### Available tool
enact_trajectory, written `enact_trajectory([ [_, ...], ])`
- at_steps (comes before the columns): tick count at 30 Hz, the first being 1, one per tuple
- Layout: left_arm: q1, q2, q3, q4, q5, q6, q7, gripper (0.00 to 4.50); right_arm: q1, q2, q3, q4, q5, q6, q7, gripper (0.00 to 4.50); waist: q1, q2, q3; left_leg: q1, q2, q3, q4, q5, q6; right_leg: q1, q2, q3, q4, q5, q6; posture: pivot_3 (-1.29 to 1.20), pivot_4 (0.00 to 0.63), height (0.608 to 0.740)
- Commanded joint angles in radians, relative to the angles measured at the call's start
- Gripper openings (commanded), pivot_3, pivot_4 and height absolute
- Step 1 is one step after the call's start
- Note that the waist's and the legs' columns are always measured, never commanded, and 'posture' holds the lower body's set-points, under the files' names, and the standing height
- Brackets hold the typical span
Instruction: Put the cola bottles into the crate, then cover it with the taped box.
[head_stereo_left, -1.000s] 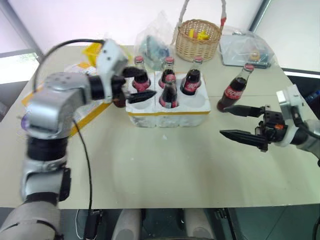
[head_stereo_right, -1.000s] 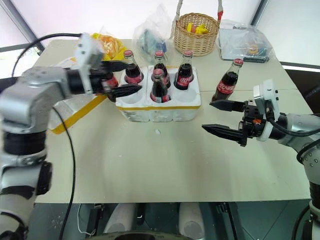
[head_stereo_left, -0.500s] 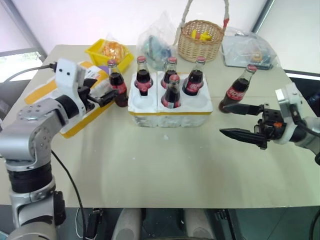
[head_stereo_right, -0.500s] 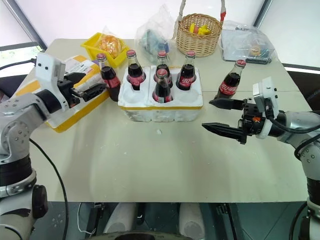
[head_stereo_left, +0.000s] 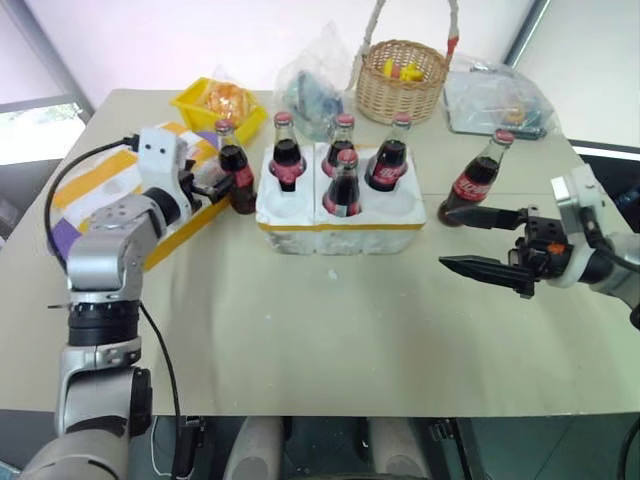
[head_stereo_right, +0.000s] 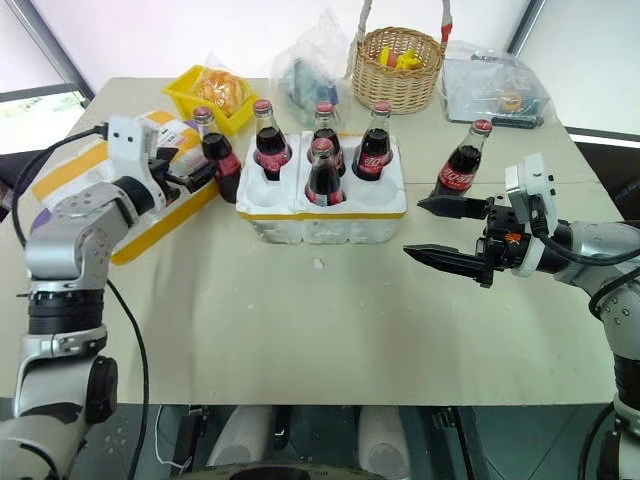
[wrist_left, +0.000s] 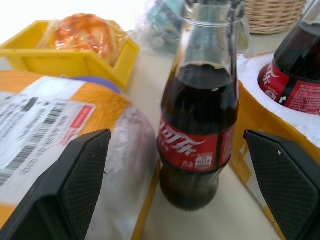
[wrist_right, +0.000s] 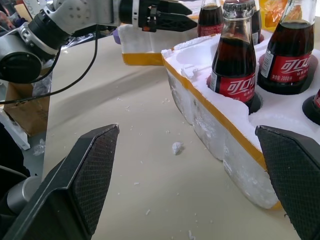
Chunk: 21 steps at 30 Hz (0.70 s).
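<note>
The white crate (head_stereo_left: 340, 218) with a yellow band stands mid-table, and several cola bottles (head_stereo_left: 343, 188) stand in its wells. One loose cola bottle (wrist_left: 197, 135) stands between the crate and the taped box (head_stereo_right: 72, 168). My left gripper (head_stereo_left: 218, 185) is open and level, pointing at this bottle, which sits centred between its fingers (wrist_left: 82, 170) in the left wrist view. I cannot tell if they touch it. Another loose cola bottle (head_stereo_left: 472, 182) stands right of the crate. My right gripper (head_stereo_left: 446, 238) hangs open just in front of it, holding nothing.
A yellow bin (head_stereo_left: 190, 103) with a bagged orange item, a plastic bag (head_stereo_left: 310, 85), a wicker basket (head_stereo_left: 398, 78) and a clear packet (head_stereo_left: 495, 100) line the table's far side. Styrofoam crumbs (wrist_right: 176, 147) lie in front of the crate.
My left arm has swung away from above the crate, down and to the left, and now points at the loose bottle by the taped box. The right arm has kept still.
</note>
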Motion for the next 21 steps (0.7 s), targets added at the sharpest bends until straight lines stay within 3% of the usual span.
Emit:
enact_trajectory([
  [1, -0.045, 0.010, -0.033, 0.075, 0.037, -0.100, -0.039, 4.46, -0.004, -0.015, -0.052, -0.041, 0.026, 0.001, -0.005, 4.50, -0.002, 0.000, 0.000, 0.000, 0.000, 0.000, 0.000, 0.000, 0.000, 0.000, 0.000, 0.000, 0.000, 0.000, 0.000, 0.00, 0.150, 0.737],
  [21, -0.182, -0.053, -0.081, 0.483, 0.115, -0.322, -0.096, 4.46, -0.013, -0.014, -0.072, -0.065, 0.046, 0.005, -0.028, 4.50, -0.004, 0.000, 0.000, 0.000, 0.000, 0.000, 0.000, 0.000, 0.000, 0.000, 0.000, 0.000, 0.001, 0.000, 0.000, 0.00, 0.150, 0.737],
])
